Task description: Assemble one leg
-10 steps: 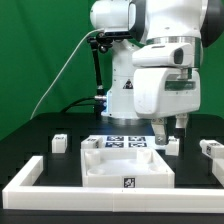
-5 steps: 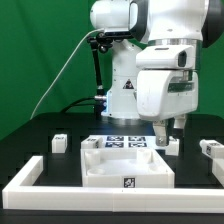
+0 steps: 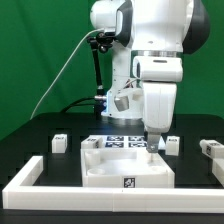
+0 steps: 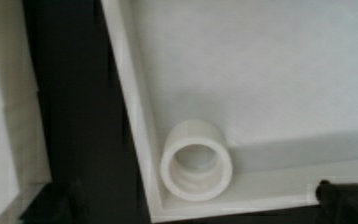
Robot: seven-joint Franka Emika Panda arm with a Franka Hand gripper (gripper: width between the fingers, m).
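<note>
Gripper [image 3: 151,143]: points down over the 1 o'clock corner of the panel [image 3: 105,175] in the exterior view. Its fingers [image 4: 343,192] are spread wide and hold nothing.
Leg [image 3: 172,145]: on the black table [image 3: 30,150], just beside the gripper at 3 o'clock, untouched.
Second leg [image 3: 60,143]: at 9 o'clock, well apart.
Round socket [image 4: 197,160]: in the panel corner, seen between the fingertips.

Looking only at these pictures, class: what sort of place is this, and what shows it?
Probably a robotics lab bench: a green backdrop behind a black table, a robot arm, and a marker board of square tags.
</note>
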